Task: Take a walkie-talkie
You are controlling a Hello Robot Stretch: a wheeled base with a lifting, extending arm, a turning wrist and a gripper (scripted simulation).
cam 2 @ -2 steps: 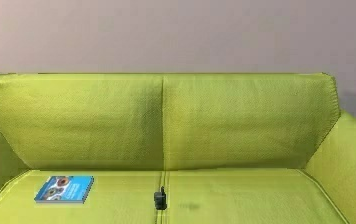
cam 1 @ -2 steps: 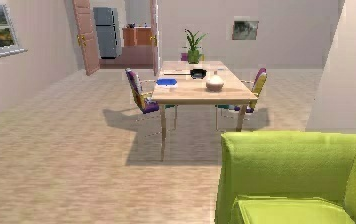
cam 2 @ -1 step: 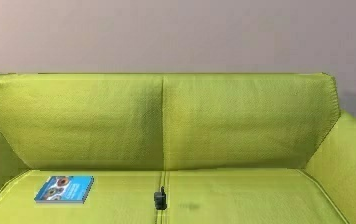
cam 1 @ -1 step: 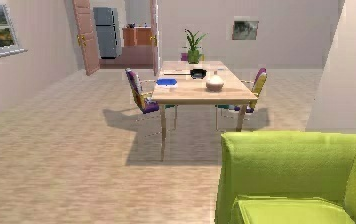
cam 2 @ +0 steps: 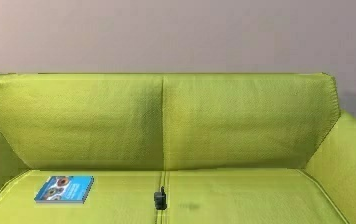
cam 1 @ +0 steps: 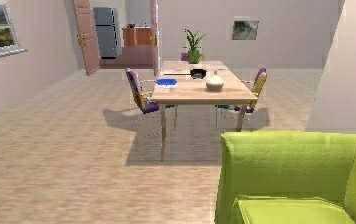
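We see a small dark thing (cam 2: 160, 198) that we take for the walkie-talkie, going by its stubby body and thin tip. It stands on the seat of a green sofa (cam 2: 236, 110), right at the seam between the two seat cushions and low in the arm side view, just left of the middle. Its long axis runs upright, with the thin tip pointing up toward the sofa's back. We cannot tell the state of the fingers, so we cannot fix which way it lies from them. We judge it sits out on the reaching side, a little left of the arm's usual line. A blue book (cam 2: 63, 189) lies flat on the left cushion, apart from it. Ahead stands a wooden dining table (cam 1: 201, 92).
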